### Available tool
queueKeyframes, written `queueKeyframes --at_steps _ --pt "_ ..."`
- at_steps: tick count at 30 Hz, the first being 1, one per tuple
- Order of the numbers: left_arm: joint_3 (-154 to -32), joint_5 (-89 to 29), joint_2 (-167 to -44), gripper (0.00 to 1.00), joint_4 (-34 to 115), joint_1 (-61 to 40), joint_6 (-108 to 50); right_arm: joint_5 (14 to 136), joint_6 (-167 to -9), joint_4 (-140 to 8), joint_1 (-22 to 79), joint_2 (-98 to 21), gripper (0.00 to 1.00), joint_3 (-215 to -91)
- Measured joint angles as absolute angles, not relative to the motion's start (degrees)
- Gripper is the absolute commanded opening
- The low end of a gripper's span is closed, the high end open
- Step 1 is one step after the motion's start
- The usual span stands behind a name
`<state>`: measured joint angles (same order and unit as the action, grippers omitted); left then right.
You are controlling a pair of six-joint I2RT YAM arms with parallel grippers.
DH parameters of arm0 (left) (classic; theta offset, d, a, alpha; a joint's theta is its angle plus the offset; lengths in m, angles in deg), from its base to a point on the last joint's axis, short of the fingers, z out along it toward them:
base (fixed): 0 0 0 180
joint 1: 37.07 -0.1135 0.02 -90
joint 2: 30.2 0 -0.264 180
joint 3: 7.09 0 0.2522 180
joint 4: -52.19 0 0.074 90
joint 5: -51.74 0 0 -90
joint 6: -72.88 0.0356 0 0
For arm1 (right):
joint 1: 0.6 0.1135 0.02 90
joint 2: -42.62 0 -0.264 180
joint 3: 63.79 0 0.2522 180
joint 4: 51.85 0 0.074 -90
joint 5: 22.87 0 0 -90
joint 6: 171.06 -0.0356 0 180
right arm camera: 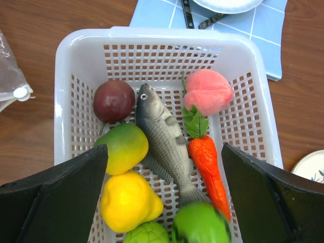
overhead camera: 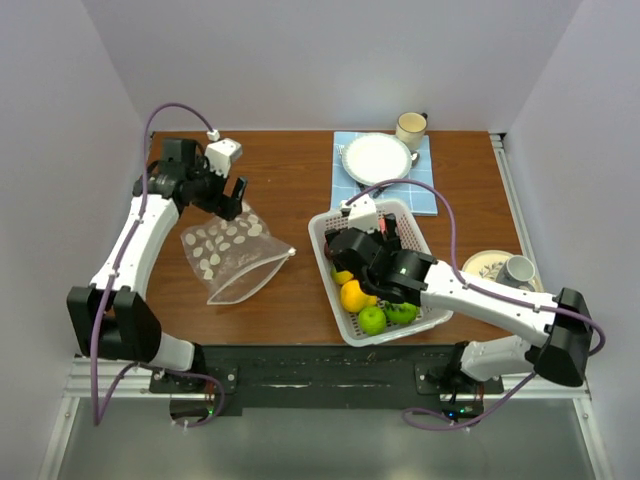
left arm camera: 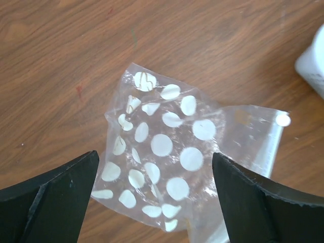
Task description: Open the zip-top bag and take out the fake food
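The zip-top bag (overhead camera: 235,255) lies flat on the wooden table, clear with white dots, and I see nothing inside it. My left gripper (overhead camera: 232,198) hovers open well above its far end, and in the left wrist view the bag (left arm camera: 167,152) lies between the spread jaws of the left gripper (left arm camera: 155,158). The fake food sits in the white basket (overhead camera: 322,232): a dark purple piece (right arm camera: 113,100), peach (right arm camera: 207,91), carrot (right arm camera: 207,164), fish (right arm camera: 164,134), yellow pear (right arm camera: 127,200) and a blurred green apple (right arm camera: 200,223). My right gripper (right arm camera: 164,148) hangs open over them, holding nothing.
A blue cloth (overhead camera: 425,195) at the back carries a white plate (overhead camera: 377,157), with a mug (overhead camera: 411,127) behind it. A saucer with a grey cup (overhead camera: 515,270) sits at the right edge. The basket's rim (right arm camera: 152,35) walls in the food.
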<state>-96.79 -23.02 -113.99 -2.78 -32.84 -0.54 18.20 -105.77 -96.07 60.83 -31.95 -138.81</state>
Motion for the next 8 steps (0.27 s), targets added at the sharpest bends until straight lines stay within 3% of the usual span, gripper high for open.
queueKeyframes --at_steps 8 --pt "-97.4 -17.2 -107.6 1.00 -7.5 -32.9 -2.0 19.5 -105.0 -99.3 60.8 -26.2 0.99 -139.0"
